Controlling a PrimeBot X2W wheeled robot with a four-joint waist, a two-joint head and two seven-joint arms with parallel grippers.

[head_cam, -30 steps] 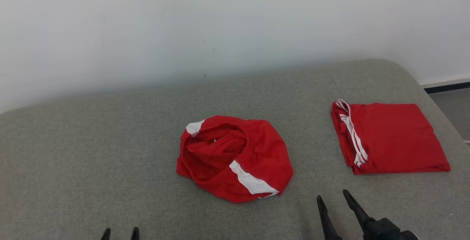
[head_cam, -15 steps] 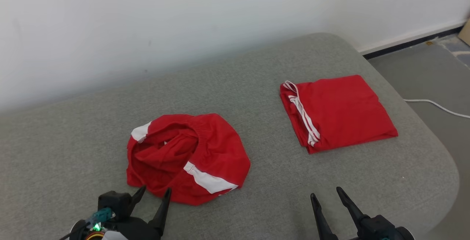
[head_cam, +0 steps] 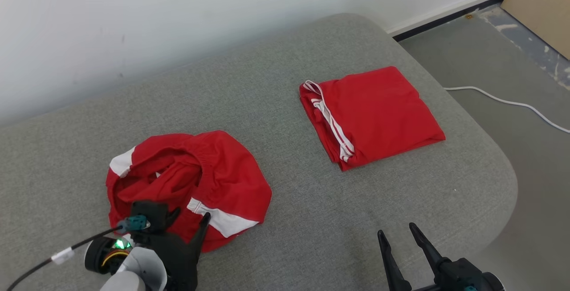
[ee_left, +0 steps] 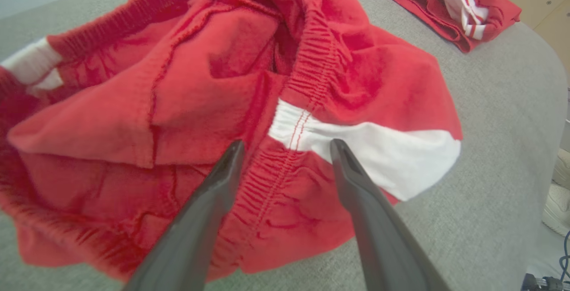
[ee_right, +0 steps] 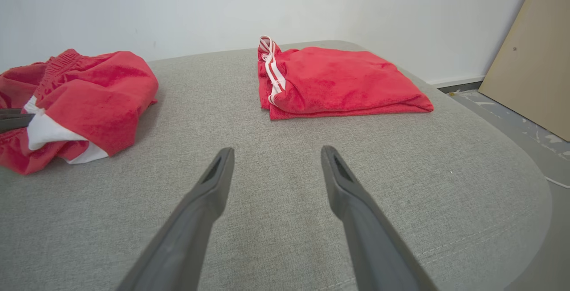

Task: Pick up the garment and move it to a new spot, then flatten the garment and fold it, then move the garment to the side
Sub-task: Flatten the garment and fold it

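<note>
Nearer arm: left gripper (head_cam: 191,214), fingers spread, waistband (ee_left: 285,171) of crumpled garment (head_cam: 196,171) lying between them; right gripper (head_cam: 396,234) spread too, well apart.

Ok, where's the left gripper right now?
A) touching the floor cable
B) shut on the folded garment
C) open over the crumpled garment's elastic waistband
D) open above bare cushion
C: the left gripper is open, its fingers straddling the waistband of the crumpled garment, nothing pinched yet.
</note>
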